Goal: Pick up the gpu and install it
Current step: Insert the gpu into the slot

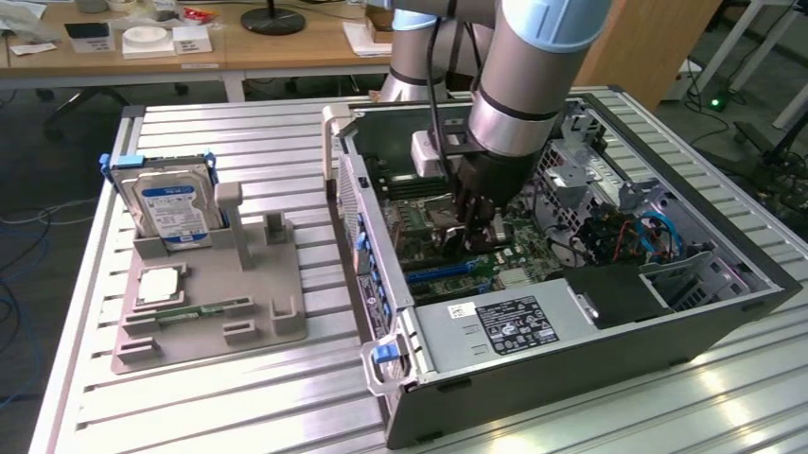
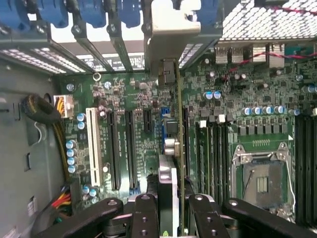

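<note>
Nearest in the exterior view, a dark open computer case [image 1: 707, 322] is laid on its side on a ribbed aluminium table [image 1: 253, 397]. Its near end is taken up by a grey power supply with a black label [image 1: 499, 326]. On the exterior view's left, just beside the case, a grey plastic fixture tray [image 1: 208, 331] is set. It bears an upright boxy hard drive with a blue-white label [image 1: 174, 213], a square silver processor [image 1: 162, 284] and a narrow green memory stick [image 1: 208, 309].

Further in, the black gripper [image 1: 470, 227] is seen inside the case, hung from the thick grey and blue arm [image 1: 531, 66]. The arm hides much of the case's middle. In the wrist view the jaws are closed narrowly on the gpu [image 2: 168, 173], a thin green card with a pale cooler, held on edge between the black fingers [image 2: 143, 213].

The card is held above the green motherboard [image 2: 124, 99], between the long black expansion slots [image 2: 130, 148] and the rows of memory slots [image 2: 213, 148]. Little room is left on either side. Its lower edge is hidden, so it cannot be told whether it touches a slot. Its faces are seen only edge-on. An empty silver processor socket [image 2: 262, 178] lies beyond the memory slots.

At the far end of the card, blue slot latches [image 2: 94, 12] are cut off by the frame. Farthest off, wooden desks [image 1: 290, 47] are seen behind the table.
</note>
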Robot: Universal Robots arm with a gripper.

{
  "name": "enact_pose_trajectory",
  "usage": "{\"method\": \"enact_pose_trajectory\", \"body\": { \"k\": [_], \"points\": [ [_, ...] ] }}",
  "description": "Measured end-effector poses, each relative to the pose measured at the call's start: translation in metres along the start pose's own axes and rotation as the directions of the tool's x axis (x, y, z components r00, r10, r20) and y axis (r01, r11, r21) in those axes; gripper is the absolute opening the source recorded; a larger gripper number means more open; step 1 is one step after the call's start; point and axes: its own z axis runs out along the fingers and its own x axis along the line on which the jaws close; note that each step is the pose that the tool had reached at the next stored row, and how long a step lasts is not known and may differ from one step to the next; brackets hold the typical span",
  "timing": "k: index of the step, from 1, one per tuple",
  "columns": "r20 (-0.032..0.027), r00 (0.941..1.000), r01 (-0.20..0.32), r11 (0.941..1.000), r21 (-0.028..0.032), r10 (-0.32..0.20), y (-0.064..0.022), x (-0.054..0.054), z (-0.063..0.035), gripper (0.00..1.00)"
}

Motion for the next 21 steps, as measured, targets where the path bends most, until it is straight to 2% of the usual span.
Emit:
{"method": "enact_pose_trajectory", "body": {
  "k": [11,17,21],
  "points": [
    [-0.0002,1.0,0.0,1.0,-0.0021,0.0,0.0042,0.002,0.0102,0.28],
    [-0.0006,1.0,0.0,1.0,-0.0076,0.0,0.0051,0.002,0.0155,0.28],
    [-0.0008,1.0,0.0,1.0,-0.0085,0.0,0.0052,0.002,0.0192,0.28]
  ]
}}
